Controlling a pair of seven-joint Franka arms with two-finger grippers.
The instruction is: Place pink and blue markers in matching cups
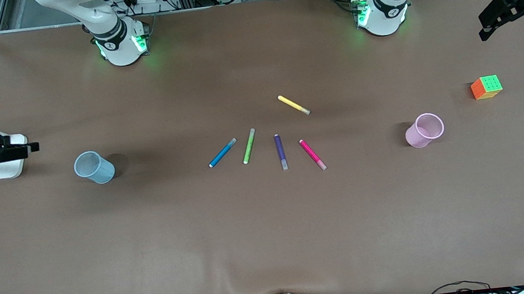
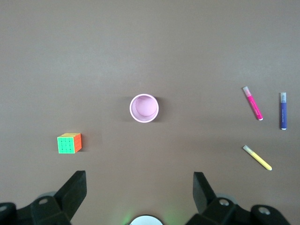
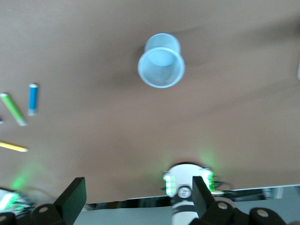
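Evidently nothing of the task is done yet: both markers lie loose on the tabletop (image 1: 272, 243) and both cups stand empty. Taking the purple marker (image 1: 281, 152) in the middle of the group as the landmark, the pink marker (image 1: 312, 154) lies just beside it toward the left arm's end of the tabletop, apart from it and not touching. The blue marker (image 1: 222, 152) lies toward the right arm's end, with the lime green marker (image 1: 249, 146) between it and the purple one. A yellow marker (image 1: 293, 104) lies farther from the front camera than the purple marker. The pink cup (image 1: 424, 130) stands upright well apart from the purple marker toward the left arm's end, and the left wrist view shows its inside bare. The blue cup (image 1: 93, 167) stands upright well apart toward the right arm's end, and the right wrist view shows it empty too. A colour puzzle cube (image 1: 486, 87) sits past the pink cup, at the left arm's end. The left hand (image 1: 506, 19) hangs high at that same end, fingers spread and holding nothing. The right hand (image 1: 16, 151) waits at the right arm's end, over a white block (image 1: 5, 169) near the blue cup, likewise spread and empty. Both picks and both placements remain, and each arm looks to have its matching cup on its own end.
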